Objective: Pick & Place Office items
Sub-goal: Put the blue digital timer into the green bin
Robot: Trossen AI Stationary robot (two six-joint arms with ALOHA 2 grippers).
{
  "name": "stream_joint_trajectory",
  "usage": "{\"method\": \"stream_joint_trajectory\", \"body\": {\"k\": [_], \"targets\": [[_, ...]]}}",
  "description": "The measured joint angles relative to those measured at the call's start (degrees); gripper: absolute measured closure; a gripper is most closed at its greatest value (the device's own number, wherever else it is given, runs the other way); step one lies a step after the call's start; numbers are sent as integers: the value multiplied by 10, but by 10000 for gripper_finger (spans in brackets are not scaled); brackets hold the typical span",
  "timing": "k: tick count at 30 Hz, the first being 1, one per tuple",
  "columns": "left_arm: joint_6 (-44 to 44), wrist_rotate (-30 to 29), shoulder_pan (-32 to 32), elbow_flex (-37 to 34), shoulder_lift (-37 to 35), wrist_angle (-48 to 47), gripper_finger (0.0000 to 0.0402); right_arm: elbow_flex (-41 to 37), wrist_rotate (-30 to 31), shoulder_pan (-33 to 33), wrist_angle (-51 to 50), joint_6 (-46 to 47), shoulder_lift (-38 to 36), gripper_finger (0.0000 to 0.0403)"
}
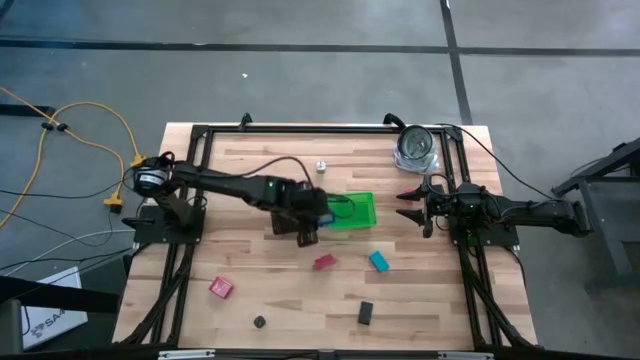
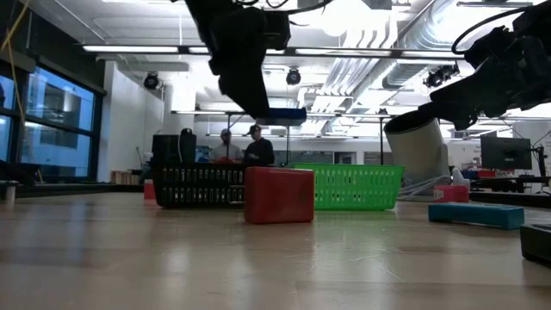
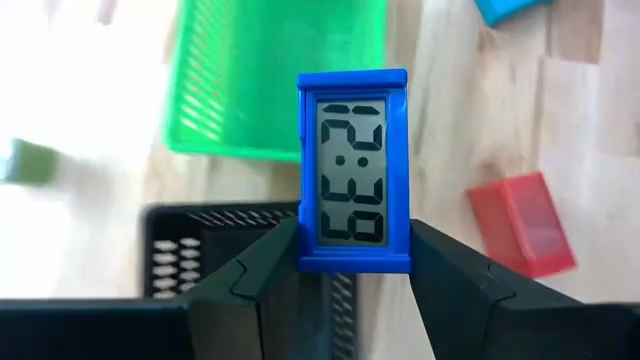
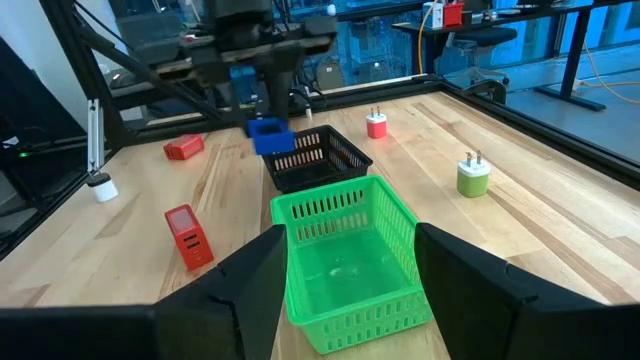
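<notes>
A small blue digital clock (image 3: 353, 170), its display toward the wrist camera, hangs in the air with my left gripper (image 3: 353, 245) shut on it. It is above the black mesh tray (image 4: 315, 158), which stands next to the green bin (image 1: 352, 210) at mid-table. Loose on the wood lie a red block (image 1: 324, 262), a teal block (image 1: 379, 261), a pink-red block (image 1: 221, 288), a black block (image 1: 366, 313) and a tiny black bit (image 1: 259, 321). My right gripper (image 1: 405, 203) waits open at the table's right side, facing the green bin. My left gripper pinches the clock's two long sides near one short end (image 3: 304, 252) between its two fingers. The fingers slant downward from the table's left. The rest of the clock sticks out past the fingertips, lifted clear over the black tray.
A shiny silver round object (image 1: 415, 150) stands at the far right corner, and a small white bit (image 1: 321, 166) lies far of the trays. A pink plug (image 4: 376, 125) and a green plug (image 4: 472, 175) sit on the wood. People stand in the room behind the table.
</notes>
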Motion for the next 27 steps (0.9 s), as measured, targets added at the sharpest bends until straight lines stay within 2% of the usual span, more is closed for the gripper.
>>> {"method": "stream_joint_trajectory", "body": {"k": [6, 15, 27], "targets": [[51, 3, 33, 28, 10, -8, 241, 0, 0, 0, 0, 0, 0, 196], [122, 41, 74, 94, 75, -14, 241, 0, 0, 0, 0, 0, 0, 196], [165, 76, 94, 135, 151, -2, 241, 0, 0, 0, 0, 0, 0, 196]]}}
